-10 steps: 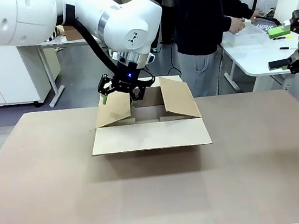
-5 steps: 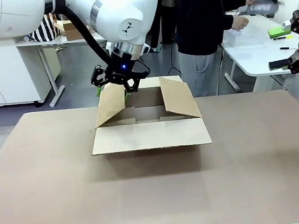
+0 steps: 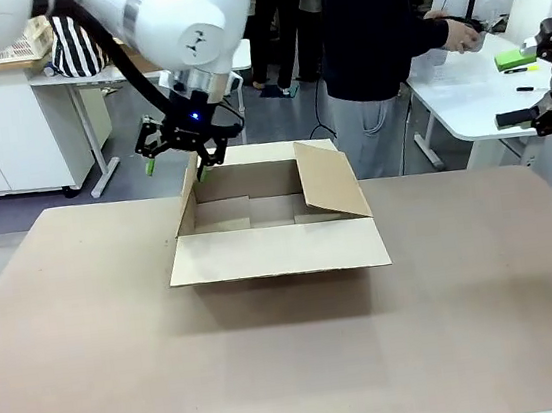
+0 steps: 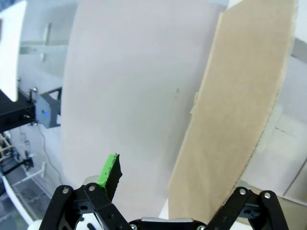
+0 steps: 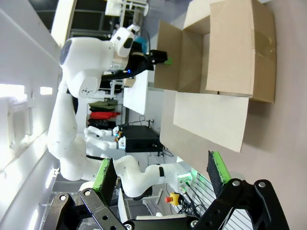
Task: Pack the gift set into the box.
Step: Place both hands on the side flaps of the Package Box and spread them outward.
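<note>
The box (image 3: 278, 252) sits open on the tan table (image 3: 95, 370) (both arms' jaws spread).

Directly below the left gripper (image 3: 176, 164), an upright side flap (image 4: 230, 120) of the box (image 3: 277, 252) rises into the gap of its spread fingers, close to one. Beside it, the box mouth lies open from above, narrowed by the slanted opposite flap (image 3: 328, 182). Beyond stands a person (image 3: 367, 44). On the gripper's near side, bare surface (image 3: 276, 368) leaves free room.
</note>
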You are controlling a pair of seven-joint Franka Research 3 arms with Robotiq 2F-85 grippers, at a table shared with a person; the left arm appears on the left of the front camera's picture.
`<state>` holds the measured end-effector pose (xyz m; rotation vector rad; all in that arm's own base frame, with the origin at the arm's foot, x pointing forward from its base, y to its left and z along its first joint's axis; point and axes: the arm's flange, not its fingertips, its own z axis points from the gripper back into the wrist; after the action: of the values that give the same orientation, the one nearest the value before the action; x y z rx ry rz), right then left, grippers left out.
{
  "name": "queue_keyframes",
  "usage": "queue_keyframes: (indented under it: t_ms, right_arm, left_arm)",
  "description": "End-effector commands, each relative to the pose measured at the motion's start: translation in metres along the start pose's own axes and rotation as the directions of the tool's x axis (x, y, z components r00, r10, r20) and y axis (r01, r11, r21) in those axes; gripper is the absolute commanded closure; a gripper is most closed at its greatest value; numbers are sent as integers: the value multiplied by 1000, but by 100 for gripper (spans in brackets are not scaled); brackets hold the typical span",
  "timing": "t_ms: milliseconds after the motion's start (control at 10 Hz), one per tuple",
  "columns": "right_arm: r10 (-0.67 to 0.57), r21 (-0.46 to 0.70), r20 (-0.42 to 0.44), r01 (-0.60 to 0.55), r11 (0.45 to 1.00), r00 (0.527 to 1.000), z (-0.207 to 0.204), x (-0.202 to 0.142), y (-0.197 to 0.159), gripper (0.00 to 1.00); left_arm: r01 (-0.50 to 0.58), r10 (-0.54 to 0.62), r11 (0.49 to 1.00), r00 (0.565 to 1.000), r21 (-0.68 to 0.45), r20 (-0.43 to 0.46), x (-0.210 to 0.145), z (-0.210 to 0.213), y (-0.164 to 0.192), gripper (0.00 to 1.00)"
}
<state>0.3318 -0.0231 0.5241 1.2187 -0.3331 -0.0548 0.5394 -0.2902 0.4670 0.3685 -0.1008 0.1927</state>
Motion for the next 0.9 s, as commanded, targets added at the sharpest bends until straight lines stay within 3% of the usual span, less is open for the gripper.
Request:
queue_keyframes:
  t_ms: [0, 500, 800]
  right_arm:
    - [26, 15, 4, -26, 1000, 1000, -2, 3, 1, 0]
    - [26, 15, 4, -26, 1000, 1000, -2, 3, 1, 0]
    - [26, 15, 4, -26, 1000, 1000, -2, 3, 1, 0]
  left_arm:
    - [-28, 27, 995, 1000, -97, -14, -12, -9, 27, 0]
    - [-160, 146, 957, 986, -241, -76, -7, -30, 86, 0]
    - [-205, 176, 906, 978, -371, -110, -7, -51, 127, 0]
